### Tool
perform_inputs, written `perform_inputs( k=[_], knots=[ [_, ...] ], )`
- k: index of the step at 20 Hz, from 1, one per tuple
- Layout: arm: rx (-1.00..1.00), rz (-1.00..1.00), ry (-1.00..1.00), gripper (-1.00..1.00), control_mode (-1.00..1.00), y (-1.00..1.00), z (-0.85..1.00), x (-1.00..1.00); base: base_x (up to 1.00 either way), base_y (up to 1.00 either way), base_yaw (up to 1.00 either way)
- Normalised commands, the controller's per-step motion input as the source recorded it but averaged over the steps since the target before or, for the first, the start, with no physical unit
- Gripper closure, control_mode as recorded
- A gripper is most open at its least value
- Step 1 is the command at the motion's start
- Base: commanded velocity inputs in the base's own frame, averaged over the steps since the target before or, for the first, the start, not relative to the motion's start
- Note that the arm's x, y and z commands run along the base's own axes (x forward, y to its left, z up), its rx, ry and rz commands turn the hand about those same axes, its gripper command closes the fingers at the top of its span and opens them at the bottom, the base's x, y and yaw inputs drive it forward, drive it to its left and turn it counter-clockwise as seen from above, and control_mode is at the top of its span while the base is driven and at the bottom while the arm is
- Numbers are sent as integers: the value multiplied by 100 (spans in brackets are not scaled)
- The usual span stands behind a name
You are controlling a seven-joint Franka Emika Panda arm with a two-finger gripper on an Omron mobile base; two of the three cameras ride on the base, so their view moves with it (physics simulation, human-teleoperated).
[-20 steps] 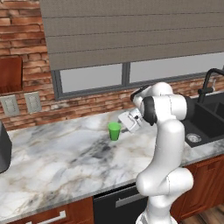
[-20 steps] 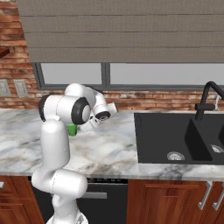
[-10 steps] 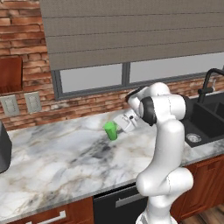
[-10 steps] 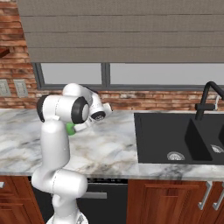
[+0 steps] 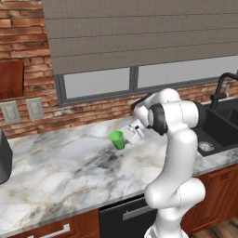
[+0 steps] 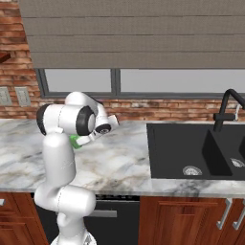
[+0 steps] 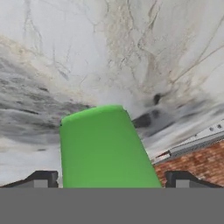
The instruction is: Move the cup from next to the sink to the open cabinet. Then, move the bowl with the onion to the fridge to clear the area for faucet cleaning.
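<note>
Left base view. One cup [image 5: 117, 139], bright green, tilted with its base still on the marble table [image 5: 60, 172], at the tip of the pincer [image 5: 126, 137]; contact cannot be told here. One black sink [image 5: 218, 128] well apart to the right, one black faucet [image 5: 222, 87] behind it. Broad bare marble lies left of and in front of the cup; the brick wall runs close behind.

Right base view. Cup [image 6: 75, 141] shows as a green sliver behind the arm's elbow, pincer [image 6: 82, 140] largely hidden by the arm. Sink [image 6: 191, 148] with two basins, two silver drains; faucet [image 6: 225, 107] at its rear. Marble between cup and sink edge lies bare.

Hand view. Cup [image 7: 105, 148] lies between the two dark fingertips [image 7: 41, 179], which stand wide on either side, each with a narrow gap to the green wall; no firm clamping is visible. Table [image 7: 131, 52] marble beyond; the table's edge and a brick strip show at lower right.
</note>
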Motion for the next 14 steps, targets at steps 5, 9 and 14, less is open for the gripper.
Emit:
perform_inputs(
  k=[5, 9, 14],
  knots=[
    [0, 0, 0, 100, -100, 10, 0, 0, 0, 0, 0],
    [6, -7, -8, 100, -100, -2, 74, -39, 0, 0, 0],
    [13, -22, -9, 100, -100, -13, 100, -61, 0, 0, 0]
  ],
)
